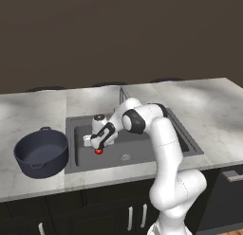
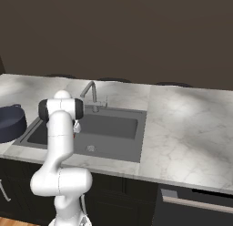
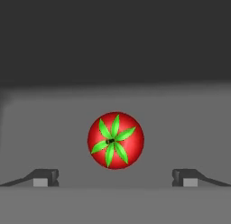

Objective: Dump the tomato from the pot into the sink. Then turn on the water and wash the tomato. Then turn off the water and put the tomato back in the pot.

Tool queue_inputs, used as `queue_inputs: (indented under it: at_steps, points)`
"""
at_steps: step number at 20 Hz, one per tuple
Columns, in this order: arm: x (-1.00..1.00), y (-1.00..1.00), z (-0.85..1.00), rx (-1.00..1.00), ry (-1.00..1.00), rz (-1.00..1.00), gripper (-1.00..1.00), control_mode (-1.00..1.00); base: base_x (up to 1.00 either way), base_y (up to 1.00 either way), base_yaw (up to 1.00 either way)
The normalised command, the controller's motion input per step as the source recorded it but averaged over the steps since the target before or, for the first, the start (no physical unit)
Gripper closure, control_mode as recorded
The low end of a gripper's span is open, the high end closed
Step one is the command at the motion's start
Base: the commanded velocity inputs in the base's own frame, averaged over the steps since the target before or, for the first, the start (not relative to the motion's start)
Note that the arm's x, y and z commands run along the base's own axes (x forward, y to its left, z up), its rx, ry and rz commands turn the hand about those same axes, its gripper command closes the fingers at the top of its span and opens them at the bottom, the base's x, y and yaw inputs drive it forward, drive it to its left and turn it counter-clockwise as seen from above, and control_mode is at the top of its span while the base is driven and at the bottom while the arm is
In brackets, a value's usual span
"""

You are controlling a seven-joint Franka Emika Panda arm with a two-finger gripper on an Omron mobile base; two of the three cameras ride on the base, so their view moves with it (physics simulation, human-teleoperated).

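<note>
Left base view: the arm is bent down over the sink (image 1: 180, 134), which is set into the grey marbled worktop (image 1: 209, 111) about mid-length. The gripper (image 1: 98, 148) is lowered into the basin's left half, directly over the tomato (image 1: 98, 151); only a small red bit of the fruit is seen under the hand, on the sink floor near the left wall. Finger spacing can't be made out from here. The round drain (image 1: 125, 157) is seen to the right of the tomato, toward the front wall. The faucet (image 1: 122, 93) is mounted at the back rim, partly hidden by the arm. The pot (image 1: 42, 152) is placed on the worktop just left of the sink, near the front edge, upright, w/ nothing seen inside.

Right base view: the sink (image 2: 132, 138) is seen from the other side, w/ the faucet (image 2: 91, 94) at its back rim and the drain (image 2: 90, 148) near the front wall. The pot (image 2: 10, 123) is cut by the left picture edge. The hand is hidden behind the arm's upper link.

Hand view: the tomato (image 3: 115, 140) is viewed from above, green top up, resting on the sink floor (image 3: 189, 123). The two fingertips (image 3: 45, 177) are spread wide, one on each side of the fruit, well clear of it; nothing is held.
</note>
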Motion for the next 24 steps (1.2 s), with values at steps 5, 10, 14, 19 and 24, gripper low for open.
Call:
queue_inputs:
  at_steps: [5, 10, 14, 19, 24]
  points:
    - [0.03, 0.00, -0.09, 0.00, -0.01, 0.00, -1.00, -1.00, 0.00, 0.00, 0.00]
    - [0.00, 0.00, -0.06, 0.00, 0.00, 0.00, -1.00, -1.00, 0.00, 0.00, 0.00]
    - [0.04, 0.00, -0.10, 0.00, 0.00, 0.00, -1.00, -1.00, 0.00, 0.00, 0.00]
    - [0.15, 0.00, -0.17, 0.00, 0.00, 0.00, -1.00, -1.00, 0.00, 0.00, 0.00]
    - [0.11, 0.00, -0.17, 0.00, 0.00, 0.00, -1.00, -1.00, 0.00, 0.00, 0.00]
